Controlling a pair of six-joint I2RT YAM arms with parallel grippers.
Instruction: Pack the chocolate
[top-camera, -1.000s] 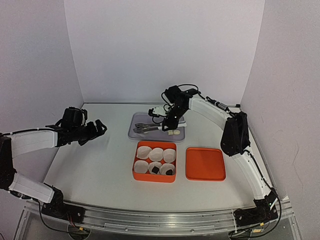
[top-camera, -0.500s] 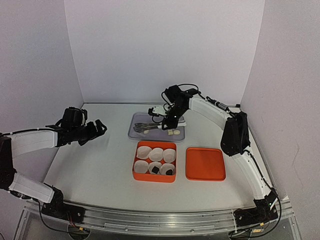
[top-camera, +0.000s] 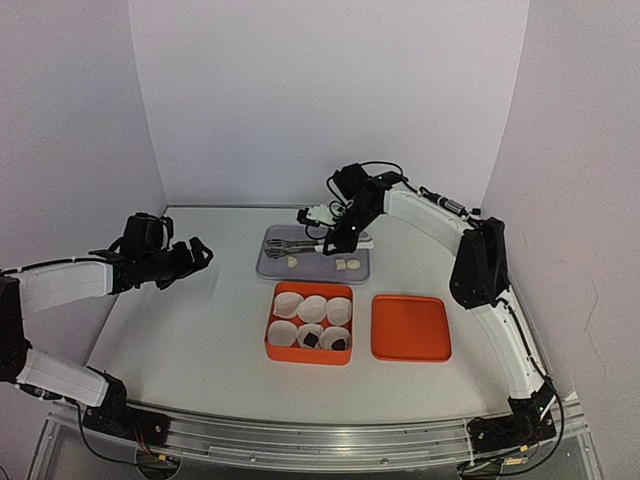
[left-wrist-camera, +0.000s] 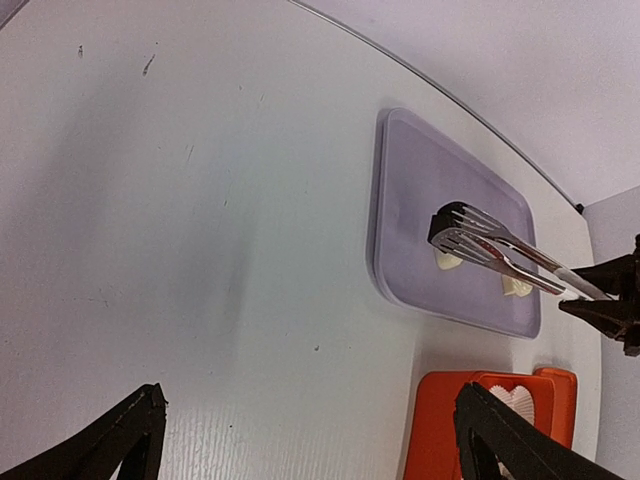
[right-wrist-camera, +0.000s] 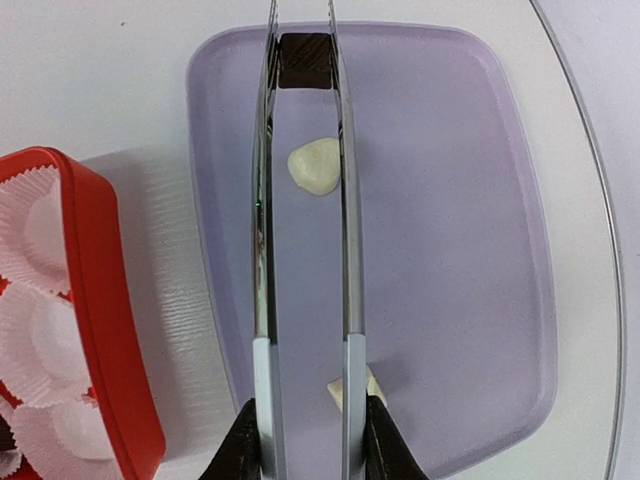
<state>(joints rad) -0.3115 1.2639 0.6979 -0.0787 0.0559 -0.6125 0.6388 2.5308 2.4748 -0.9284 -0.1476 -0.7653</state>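
A: What is seen nearest the front edge of the bench (top-camera: 200, 335)?
B: An orange box (top-camera: 308, 356) of paper cups (top-camera: 313, 305), two dark chocolate pieces (top-camera: 311, 341) laid inside; an orange lid (top-camera: 411, 327) is set just beside it, rightward.
A: And farther back?
B: The left claw (top-camera: 190, 258) is held spread wide, empty, near the left edge. By the far edge, tongs (right-wrist-camera: 346, 250) are clamped in the right claw (right-wrist-camera: 305, 440), a dark cube (right-wrist-camera: 306, 60) pinched at their tips over a lilac tray (right-wrist-camera: 450, 200) where cream pieces (right-wrist-camera: 315, 166) lie.

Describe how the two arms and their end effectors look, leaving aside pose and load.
The left arm and right arm have glossy white shell links joined by black joint housings. Thin black cables loop over the right wrist. The left end effector and right end effector are black, each with two fingers. No markings are legible.
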